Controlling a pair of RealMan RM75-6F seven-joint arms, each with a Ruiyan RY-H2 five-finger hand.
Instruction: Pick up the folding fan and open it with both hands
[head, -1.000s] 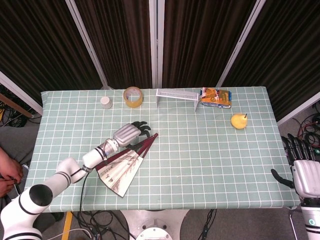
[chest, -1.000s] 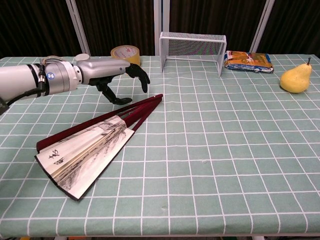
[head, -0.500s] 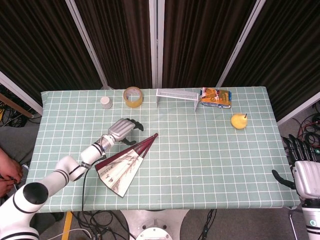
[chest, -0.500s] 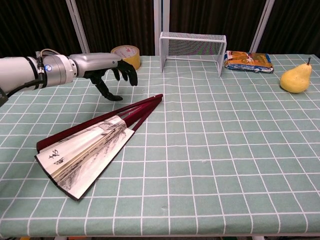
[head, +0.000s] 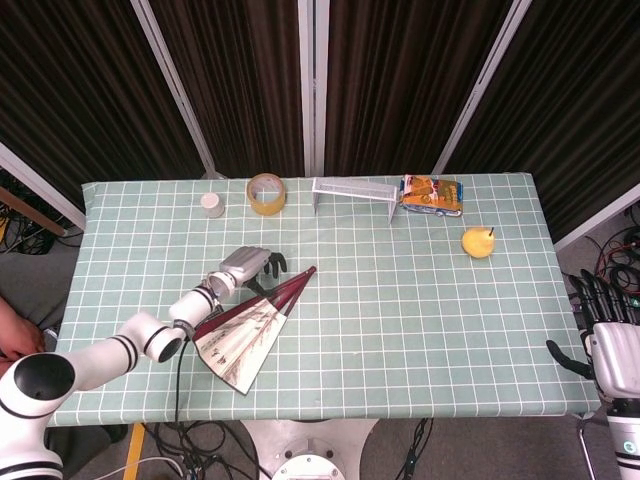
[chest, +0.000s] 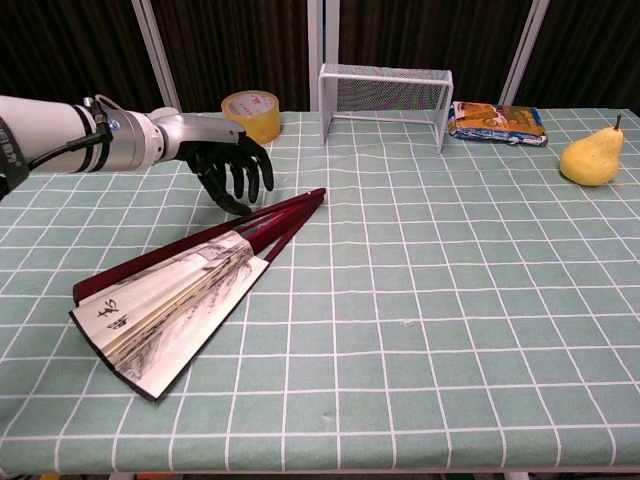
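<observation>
The folding fan (head: 248, 333) (chest: 185, 292) lies partly spread on the checked tablecloth, its dark red ribs meeting at a pivot toward the table's middle and its painted paper leaf fanning toward the front left. My left hand (head: 247, 266) (chest: 222, 163) hovers just behind the ribs, fingers apart and pointing down, holding nothing. It is close to the ribs but I see no contact. My right hand (head: 607, 340) hangs off the table's right front corner, fingers spread and empty; the chest view does not show it.
At the back stand a tape roll (head: 266, 193) (chest: 251, 109), a small white cup (head: 212, 204), a wire mesh rack (head: 355, 192) (chest: 385, 90) and a snack packet (head: 432, 194) (chest: 497, 121). A yellow pear (head: 478, 241) (chest: 590, 156) sits at the right.
My left hand drew back toward the left and rear, then came down again with fingers pointing at the table just behind the ribs. The fan and the right hand stayed put.
</observation>
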